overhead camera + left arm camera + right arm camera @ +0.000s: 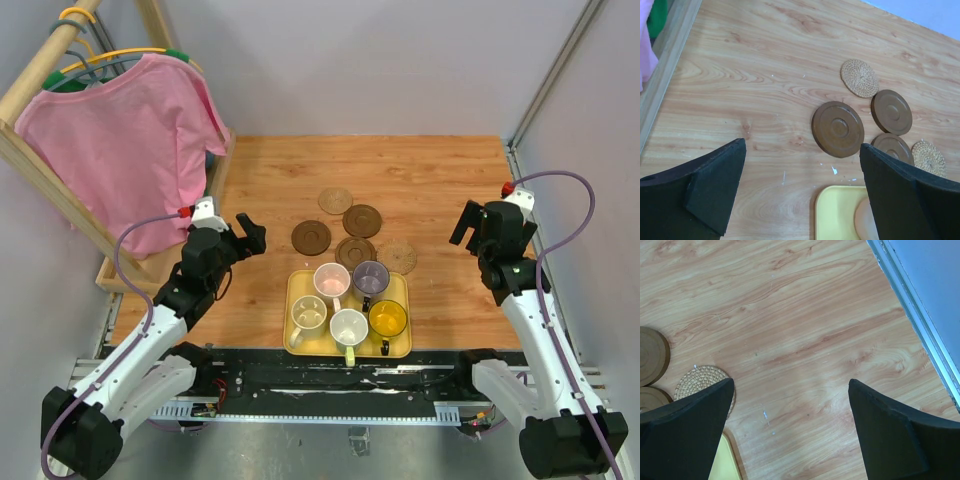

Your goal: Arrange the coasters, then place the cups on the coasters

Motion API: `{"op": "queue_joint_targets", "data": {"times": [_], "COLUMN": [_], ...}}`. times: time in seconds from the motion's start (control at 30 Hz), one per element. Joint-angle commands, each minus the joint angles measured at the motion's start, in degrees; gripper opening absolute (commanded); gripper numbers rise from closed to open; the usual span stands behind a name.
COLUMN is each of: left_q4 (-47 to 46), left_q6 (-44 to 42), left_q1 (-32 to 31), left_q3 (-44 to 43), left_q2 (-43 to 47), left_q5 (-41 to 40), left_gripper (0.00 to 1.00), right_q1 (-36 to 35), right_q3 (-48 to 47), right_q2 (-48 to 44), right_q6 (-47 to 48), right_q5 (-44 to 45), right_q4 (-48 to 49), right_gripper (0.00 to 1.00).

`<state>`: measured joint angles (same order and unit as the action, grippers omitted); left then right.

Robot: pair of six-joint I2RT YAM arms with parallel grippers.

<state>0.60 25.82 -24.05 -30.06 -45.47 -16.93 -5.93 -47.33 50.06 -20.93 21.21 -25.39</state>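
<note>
Top view: five coasters (pixel 362 220) lie close together on the table (pixel 440 170), just beyond the yellow tray (pixel 291 300); three are brown, two woven tan. All five cups (pixel 348 326) sit upright in the tray, none on a coaster. Left gripper (pixel 802 145) hovers left of the tray, jaws wide apart, holding nothing. Right gripper (pixel 791 382) hovers right of the coasters, jaws spread wide too, empty.

Grey walls (pixel 380 60) enclose the wooden tabletop (pixel 420 180); a rack (pixel 40 68) holding a pink shirt (pixel 130 150) stands left of the left claw (pixel 245 245).
</note>
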Motion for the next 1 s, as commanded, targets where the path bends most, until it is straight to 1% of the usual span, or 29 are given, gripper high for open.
{"op": "queue_joint_targets", "data": {"times": [0.0,0.6,0.73,0.97], "left_q4": [-0.9,-1.1,-1.6,-4.2], "left_q6": [0.1,0.2,0.2,0.4], "left_q1": [0.3,0.3,0.3,0.3], "left_q3": [0.9,1.7,2.0,1.4], "left_q2": [0.7,1.4,1.3,-2.3], "left_q5": [-1.2,-1.2,-1.1,1.2], "left_gripper": [1.00,1.00,1.00,1.00], "right_q1": [0.0,0.0,0.0,0.0], "right_q3": [0.2,-0.3,-0.6,-2.4], "right_q2": [-0.1,-0.2,1.1,4.6], "right_q6": [0.2,-1.4,-1.8,-1.8], "right_q5": [1.0,1.6,0.5,-1.0], "right_q4": [1.6,0.6,0.8,-0.5], "right_gripper": [0.98,0.99,0.99,0.99]}}
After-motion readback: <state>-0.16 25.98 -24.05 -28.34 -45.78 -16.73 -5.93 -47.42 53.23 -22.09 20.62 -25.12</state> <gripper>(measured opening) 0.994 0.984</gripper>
